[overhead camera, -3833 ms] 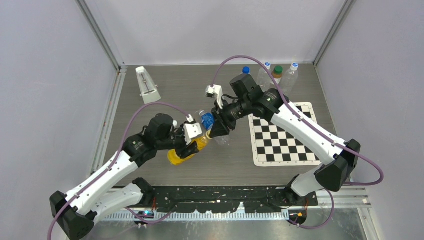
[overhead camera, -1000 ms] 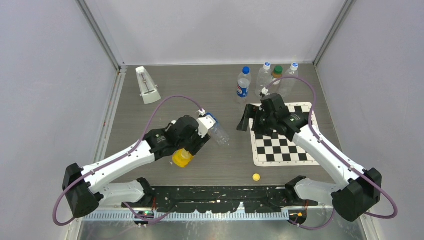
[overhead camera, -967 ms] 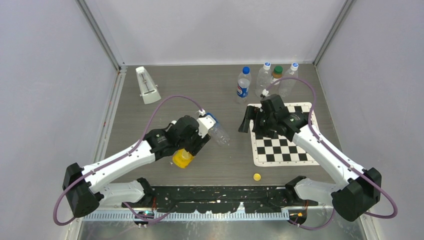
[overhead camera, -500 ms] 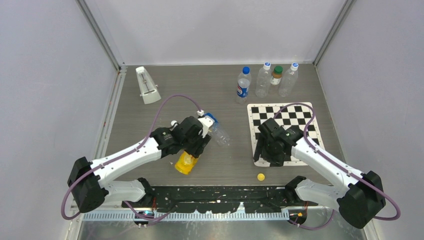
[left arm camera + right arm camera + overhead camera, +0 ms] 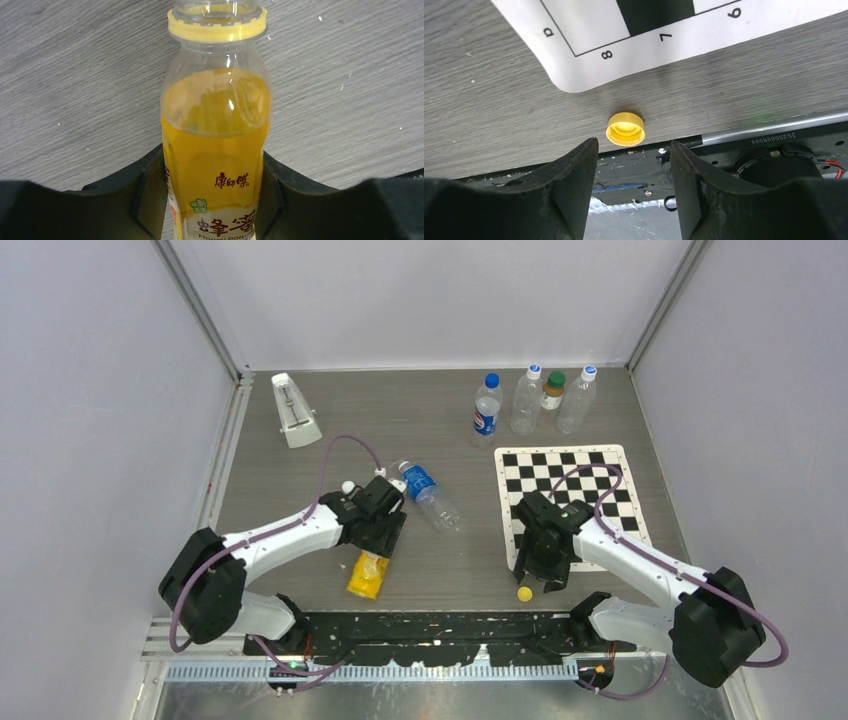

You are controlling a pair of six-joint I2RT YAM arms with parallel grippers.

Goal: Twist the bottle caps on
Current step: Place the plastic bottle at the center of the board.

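Hovering partly open, the right pincer (image 5: 632, 149) is sitting just short of the yellow cap (image 5: 625, 129), cap centred dead ahead

We looked down on a grey wood-grain table (image 5: 300, 400), closed in by plain pale lavender-grey walls: one at the back (image 5: 430, 300), one on the left (image 5: 90, 390) and one on the right (image 5: 760, 390). Slim aluminium posts (image 5: 200, 305) rose at the two far corners. A metal rail (image 5: 215, 490) ran along the table's left edge. A black mounting strip (image 5: 430, 625), flecked with white, lay along the near edge. The light was soft and even, the shadows faint.
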